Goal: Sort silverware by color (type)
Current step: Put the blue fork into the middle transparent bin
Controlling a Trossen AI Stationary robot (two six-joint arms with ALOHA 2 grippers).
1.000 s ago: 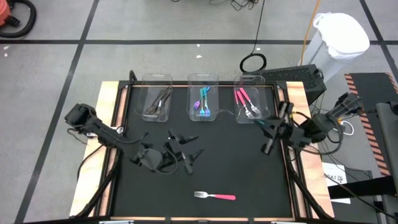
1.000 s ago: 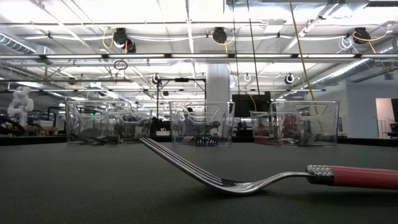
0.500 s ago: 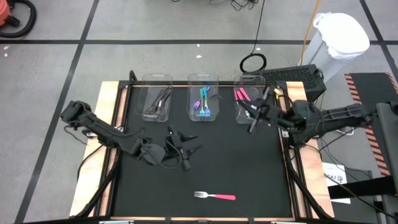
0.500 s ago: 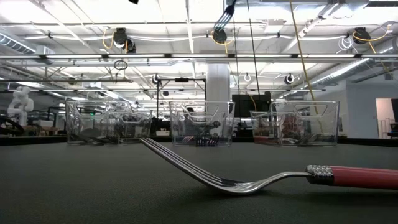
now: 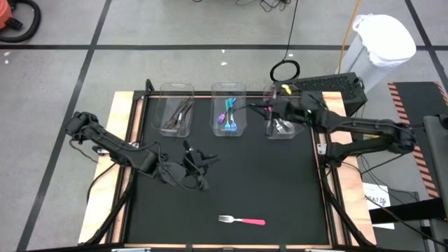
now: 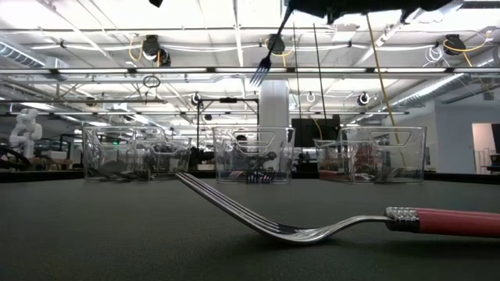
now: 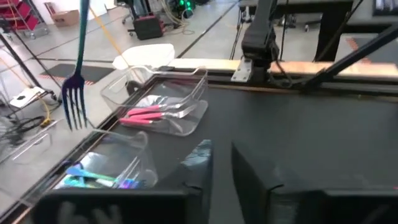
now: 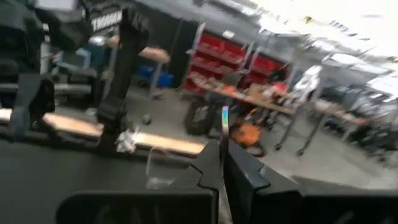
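We've got the right end effector point(image 5: 269, 109) clamped on a teal fork point(image 7: 77, 74), tines hanging down. The middle bin point(image 5: 229, 87) lies just beside and below it. Our left end effector point(image 5: 203, 162) waits lower down; we can't tell its finger state.

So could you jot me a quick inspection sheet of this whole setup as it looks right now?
Surface: black mat on a wood-edged table.
Job's things: one pink-handled fork lies loose near the front; dark forks, blue forks and pink forks sit in three clear bins; a blue-handled fork hangs tines down.
Clutter: nothing seen.
Grippers: right gripper, above the bins, shut on the blue-handled fork; left gripper low over the mat, holding nothing.
Cables: black loop on the floor.
Surroundings: white bin, grey floor.
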